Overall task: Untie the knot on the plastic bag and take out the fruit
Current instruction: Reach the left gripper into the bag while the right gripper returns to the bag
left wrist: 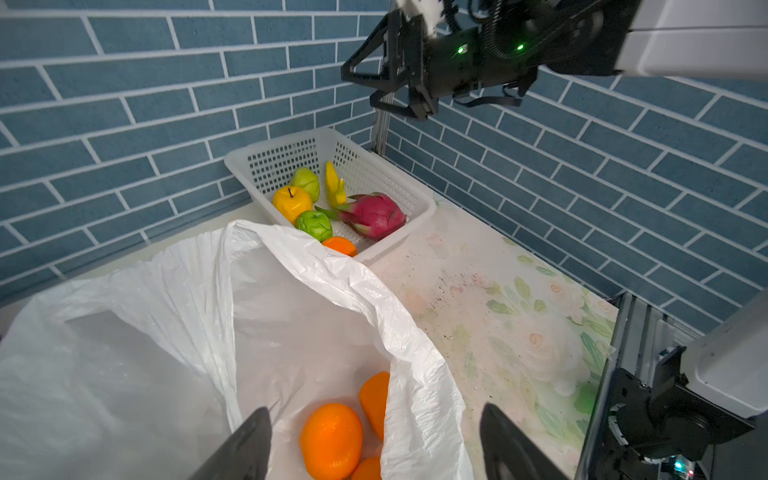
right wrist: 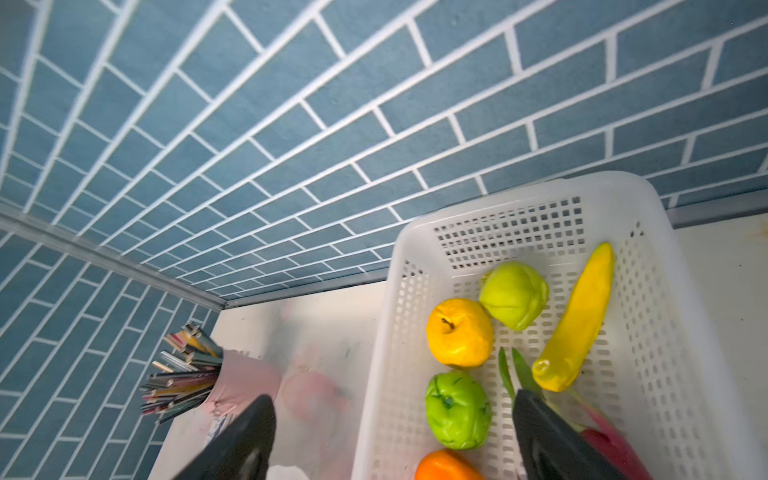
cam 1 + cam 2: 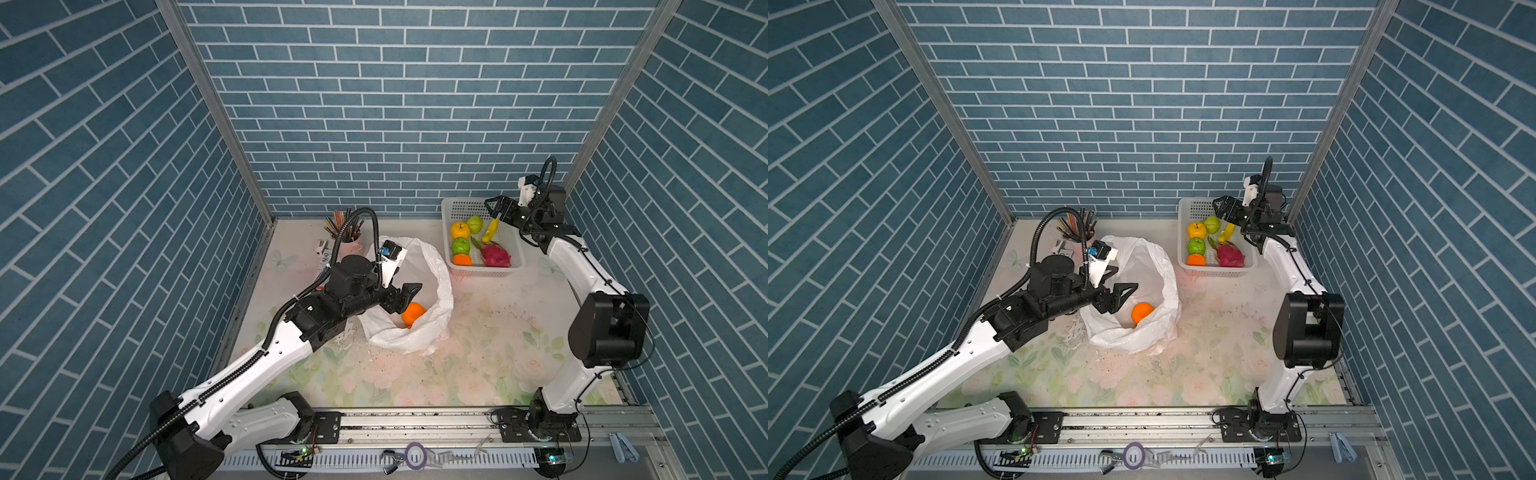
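Blue brick walls (image 3: 415, 104) enclose the floral table (image 3: 498, 332), where the plastic bag (image 3: 434, 291) lies left of centre, long axis back to front, mouth opened upward, under the wide, empty left gripper (image 3: 412, 298), while the right gripper (image 3: 491, 209), also wide, hangs above the basket (image 3: 445, 226).

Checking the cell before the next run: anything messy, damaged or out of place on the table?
Mat looks worn: white flakes beside the bag, dark specks scattered right of it. Fruit sits tidy in the basket; nothing spilled.
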{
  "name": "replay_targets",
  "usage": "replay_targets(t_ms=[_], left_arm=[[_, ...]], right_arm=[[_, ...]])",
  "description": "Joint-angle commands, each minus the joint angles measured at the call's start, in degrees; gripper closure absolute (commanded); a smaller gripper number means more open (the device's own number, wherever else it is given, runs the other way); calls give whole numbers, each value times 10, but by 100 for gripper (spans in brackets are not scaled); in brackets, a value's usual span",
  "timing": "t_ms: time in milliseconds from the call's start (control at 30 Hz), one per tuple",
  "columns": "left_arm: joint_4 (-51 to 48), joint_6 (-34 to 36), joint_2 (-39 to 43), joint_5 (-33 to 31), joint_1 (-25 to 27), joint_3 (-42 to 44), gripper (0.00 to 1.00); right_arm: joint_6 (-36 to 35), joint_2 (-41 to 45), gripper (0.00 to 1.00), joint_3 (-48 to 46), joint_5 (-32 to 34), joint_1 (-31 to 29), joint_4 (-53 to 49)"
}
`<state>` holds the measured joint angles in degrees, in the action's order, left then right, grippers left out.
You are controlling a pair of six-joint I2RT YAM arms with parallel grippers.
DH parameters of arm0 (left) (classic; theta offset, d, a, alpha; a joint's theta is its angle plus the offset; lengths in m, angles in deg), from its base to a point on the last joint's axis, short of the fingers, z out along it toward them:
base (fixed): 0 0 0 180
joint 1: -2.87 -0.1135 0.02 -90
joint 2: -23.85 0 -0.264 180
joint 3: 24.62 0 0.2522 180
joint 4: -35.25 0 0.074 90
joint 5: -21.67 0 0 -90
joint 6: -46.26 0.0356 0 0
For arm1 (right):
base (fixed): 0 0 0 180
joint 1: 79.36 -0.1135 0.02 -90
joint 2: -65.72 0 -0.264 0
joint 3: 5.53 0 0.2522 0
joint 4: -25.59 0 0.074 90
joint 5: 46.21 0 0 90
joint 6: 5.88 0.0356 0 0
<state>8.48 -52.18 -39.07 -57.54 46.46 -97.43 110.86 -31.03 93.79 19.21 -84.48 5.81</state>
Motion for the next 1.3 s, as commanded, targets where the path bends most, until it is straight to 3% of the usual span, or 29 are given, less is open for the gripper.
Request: replay_targets(t_ms=[0,233,433,533,800,933,1200,1267], left_arm=[[-4,-32,-2,12,4,14,26],[-3,-61,-25,26,14,31,30],[-9,-75,-47,14,28,50,32],[-10,-87,-62,10,32,60,33],[15,-129,-84,43,60,126,40],[54,-144,-91,53,89,167,42],[79,-148,-110,19,105,187,43],[89,-140,-108,-1,105,180,39]], right_arm=[[-11,81,11,-60,9,-35,-23],[36,239,11,-205,113,-153,-51],[104,324,11,-288,202,-251,-78],[128,335,11,-315,223,-281,-109],[169,304,9,-372,172,-365,-83],[168,268,10,-391,201,-395,-98],[137,222,42,-410,241,-439,-179],[136,212,48,-416,251,-451,-186]])
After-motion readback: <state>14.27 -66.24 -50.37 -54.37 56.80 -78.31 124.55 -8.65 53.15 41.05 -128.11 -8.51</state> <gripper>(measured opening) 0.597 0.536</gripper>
